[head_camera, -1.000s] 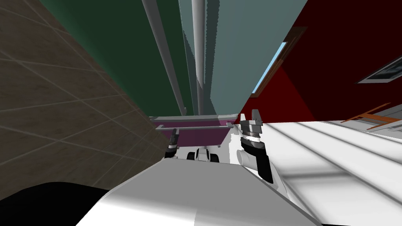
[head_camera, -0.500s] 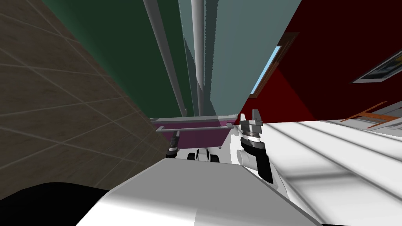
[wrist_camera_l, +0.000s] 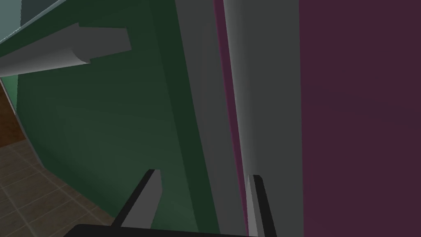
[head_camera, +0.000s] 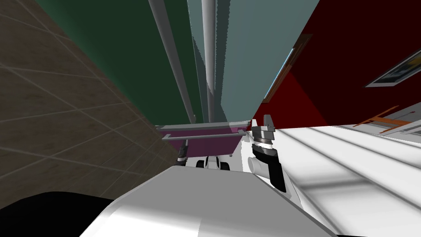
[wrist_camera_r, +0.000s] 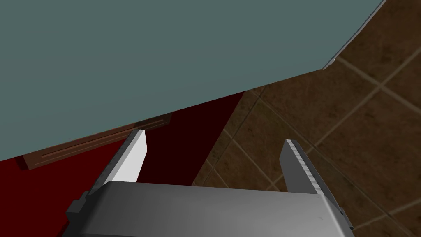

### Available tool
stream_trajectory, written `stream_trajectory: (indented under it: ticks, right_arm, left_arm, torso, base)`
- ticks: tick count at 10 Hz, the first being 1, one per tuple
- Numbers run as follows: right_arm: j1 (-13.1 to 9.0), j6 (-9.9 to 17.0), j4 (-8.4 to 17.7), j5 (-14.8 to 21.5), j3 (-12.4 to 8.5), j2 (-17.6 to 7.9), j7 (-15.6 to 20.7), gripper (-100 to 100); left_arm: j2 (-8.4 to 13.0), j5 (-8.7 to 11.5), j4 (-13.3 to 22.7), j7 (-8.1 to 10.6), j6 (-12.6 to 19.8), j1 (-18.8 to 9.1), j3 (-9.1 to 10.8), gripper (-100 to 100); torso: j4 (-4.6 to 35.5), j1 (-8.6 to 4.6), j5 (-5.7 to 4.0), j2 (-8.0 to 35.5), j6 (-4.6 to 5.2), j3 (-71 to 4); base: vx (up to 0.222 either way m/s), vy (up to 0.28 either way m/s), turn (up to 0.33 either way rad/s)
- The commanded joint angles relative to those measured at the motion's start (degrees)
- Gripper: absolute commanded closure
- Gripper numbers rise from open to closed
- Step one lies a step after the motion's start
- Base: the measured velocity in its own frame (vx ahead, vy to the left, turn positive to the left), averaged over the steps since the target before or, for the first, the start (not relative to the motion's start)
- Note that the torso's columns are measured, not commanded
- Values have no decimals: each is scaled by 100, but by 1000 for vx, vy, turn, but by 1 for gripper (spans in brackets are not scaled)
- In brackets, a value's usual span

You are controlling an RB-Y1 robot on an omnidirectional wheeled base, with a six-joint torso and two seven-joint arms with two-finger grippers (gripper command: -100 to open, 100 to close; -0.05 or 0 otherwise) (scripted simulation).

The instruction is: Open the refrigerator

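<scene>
The refrigerator stands right in front of me, with a dark green left door (head_camera: 135, 53) and a grey-blue right door (head_camera: 242, 53), each bearing a long grey handle (head_camera: 172, 57). Below them is a purple drawer front (head_camera: 209, 143) with a grey bar handle (head_camera: 201, 135). My left gripper (head_camera: 183, 149) sits just under that bar's left part. In the left wrist view it (wrist_camera_l: 204, 185) is open, with the green door (wrist_camera_l: 102, 123) and its grey edge strip between the fingers and one fingertip (wrist_camera_l: 257, 197) over the grey bar (wrist_camera_l: 267, 103). My right gripper (head_camera: 260, 121) is open beside the bar's right end, holding nothing (wrist_camera_r: 213, 148).
A white counter (head_camera: 349, 156) runs along my right side under a dark red wall (head_camera: 362, 49) with a window (head_camera: 279, 74) and a framed picture (head_camera: 394, 72). Brown tiled floor (head_camera: 61, 123) lies to the left. A wooden chair (head_camera: 382, 119) stands at the far right.
The head view has rolled a little. The grey bar's left end now sits lower, and my left gripper shows slightly lower beneath it. The right arm has not moved.
</scene>
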Motion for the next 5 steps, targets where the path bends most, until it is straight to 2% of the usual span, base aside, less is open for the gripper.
stream_trajectory:
  ticks: [1, 5]
  right_arm:
    - [1, 0, 0, 0, 0, 0, 0, 0]
    - [0, 0, 0, 0, 0, 0, 0, 0]
  left_arm:
    - [-97, -13, 318, -30, -87, 16, -45, -100]
    - [-477, -21, 815, -49, -441, -24, -96, -100]
  torso:
    - [21, -14, -17, 23, -4, 6]
    - [55, -59, -41, 105, -12, 51]
  base:
    - [48, 39, -13]
    - [40, 27, -22]
